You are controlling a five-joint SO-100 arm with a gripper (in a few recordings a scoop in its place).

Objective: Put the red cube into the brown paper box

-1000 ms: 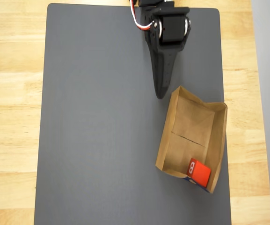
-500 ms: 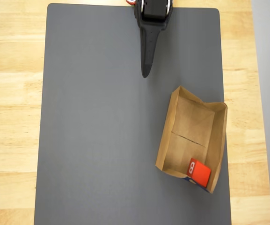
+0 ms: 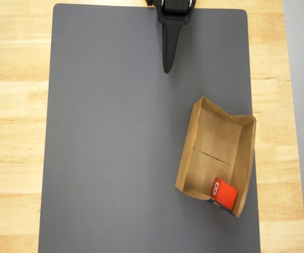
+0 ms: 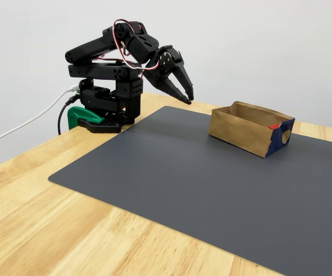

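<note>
The red cube (image 3: 224,193) with a white mark on its side lies inside the brown paper box (image 3: 185,158), in the corner nearest the bottom of the overhead view. In the fixed view just a red sliver of the cube (image 4: 274,126) shows above the wall of the box (image 4: 240,135), next to the blue-printed end. My black gripper (image 3: 167,69) hangs over the top of the mat, well away from the box, its fingers together and holding nothing. The fixed view has the gripper (image 4: 186,100) raised above the mat's far edge, left of the box.
A dark grey mat (image 3: 115,158) covers most of the wooden table (image 3: 15,105). The arm's base (image 4: 102,98) stands at the mat's left edge in the fixed view, held by a green clamp (image 4: 82,118), with cables running off to the left.
The gripper has pulled back from beside the box's upper corner to the top edge of the mat. Box and cube have not moved.
</note>
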